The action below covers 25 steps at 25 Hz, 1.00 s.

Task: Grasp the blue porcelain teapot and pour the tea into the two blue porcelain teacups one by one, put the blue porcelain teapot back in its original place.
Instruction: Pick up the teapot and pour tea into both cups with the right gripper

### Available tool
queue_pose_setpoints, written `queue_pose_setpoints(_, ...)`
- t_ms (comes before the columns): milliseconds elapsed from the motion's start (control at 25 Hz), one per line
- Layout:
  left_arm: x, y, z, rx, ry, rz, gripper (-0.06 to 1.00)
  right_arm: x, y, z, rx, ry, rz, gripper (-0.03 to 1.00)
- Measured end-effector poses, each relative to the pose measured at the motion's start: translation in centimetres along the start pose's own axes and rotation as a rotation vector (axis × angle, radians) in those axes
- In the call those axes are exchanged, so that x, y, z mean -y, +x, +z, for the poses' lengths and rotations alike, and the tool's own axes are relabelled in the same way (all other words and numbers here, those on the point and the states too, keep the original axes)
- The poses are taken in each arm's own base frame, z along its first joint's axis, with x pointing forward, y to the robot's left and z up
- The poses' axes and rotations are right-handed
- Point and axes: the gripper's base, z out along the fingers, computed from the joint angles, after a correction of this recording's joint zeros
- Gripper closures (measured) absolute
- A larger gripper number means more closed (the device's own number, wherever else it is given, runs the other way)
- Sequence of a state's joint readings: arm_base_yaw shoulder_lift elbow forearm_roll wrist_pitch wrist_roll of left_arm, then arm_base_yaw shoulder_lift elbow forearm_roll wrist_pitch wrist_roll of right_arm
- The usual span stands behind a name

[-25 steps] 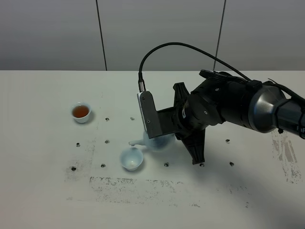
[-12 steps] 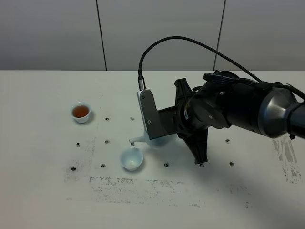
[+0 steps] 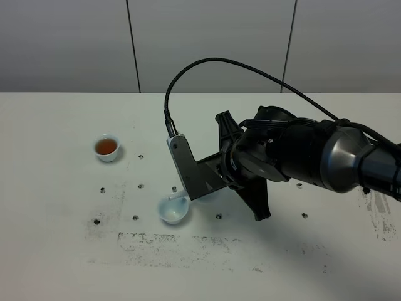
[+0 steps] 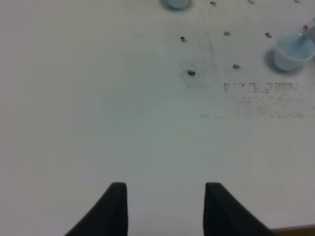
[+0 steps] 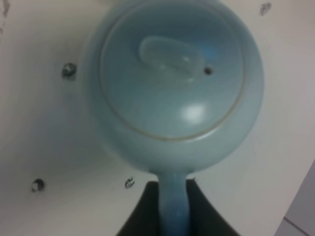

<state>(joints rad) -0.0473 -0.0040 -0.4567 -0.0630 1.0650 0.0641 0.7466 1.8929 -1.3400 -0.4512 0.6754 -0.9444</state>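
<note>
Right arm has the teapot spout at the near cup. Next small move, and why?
Probably tip the blue porcelain teapot slightly spout-down. The right gripper is shut on it, the spout sits over the near teacup, which looks empty; the far teacup already holds tea.

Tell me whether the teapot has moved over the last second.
Yes. The teapot tilted toward the nearer teacup, its spout now over that fixed cup's rim.

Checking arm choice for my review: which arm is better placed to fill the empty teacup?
Right. The right gripper clamps the teapot by its handle, spout over the empty teacup; the left gripper hangs open over bare table.
</note>
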Motion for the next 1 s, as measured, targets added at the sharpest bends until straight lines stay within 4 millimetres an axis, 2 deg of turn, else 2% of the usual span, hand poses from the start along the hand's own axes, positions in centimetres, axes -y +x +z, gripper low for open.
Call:
queue_pose_setpoints(360, 0.0, 0.0, 0.0, 0.0, 0.0, 0.0, 0.52, 0.0, -1.1, -0.3, -0.047, 0.047, -0.104, 0.91)
queue_pose_setpoints(1000, 0.0, 0.0, 0.0, 0.0, 0.0, 0.0, 0.52, 0.4, -1.1, -0.6, -0.113, 0.099, -0.209, 0.91)
